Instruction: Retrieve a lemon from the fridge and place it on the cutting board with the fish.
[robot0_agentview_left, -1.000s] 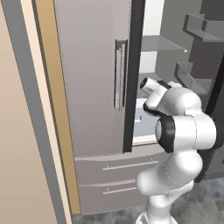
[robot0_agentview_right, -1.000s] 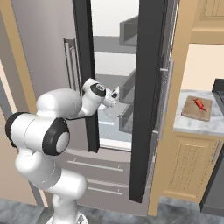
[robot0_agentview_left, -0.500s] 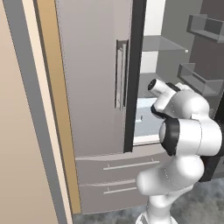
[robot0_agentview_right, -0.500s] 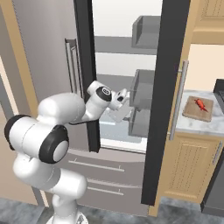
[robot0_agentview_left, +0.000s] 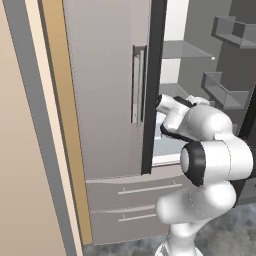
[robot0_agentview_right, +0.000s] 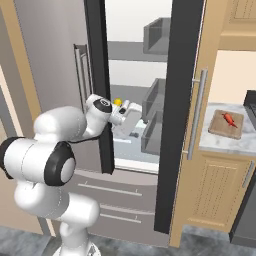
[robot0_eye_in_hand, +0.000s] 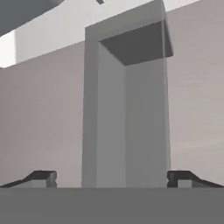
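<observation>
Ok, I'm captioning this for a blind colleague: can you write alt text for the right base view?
A white robot arm reaches into the open fridge, its open gripper just below a small yellow lemon on a shelf. To the right, a cutting board with an orange fish lies on the counter.

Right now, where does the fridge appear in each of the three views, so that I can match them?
Left base view: the fridge fills the middle, its open inside at upper right.
Right base view: centre, open inside facing the camera.
Hand view: grey inner surfaces close ahead, probably a bin.
Shared landmark: the bar handle of the shut left door, in both base views.
</observation>
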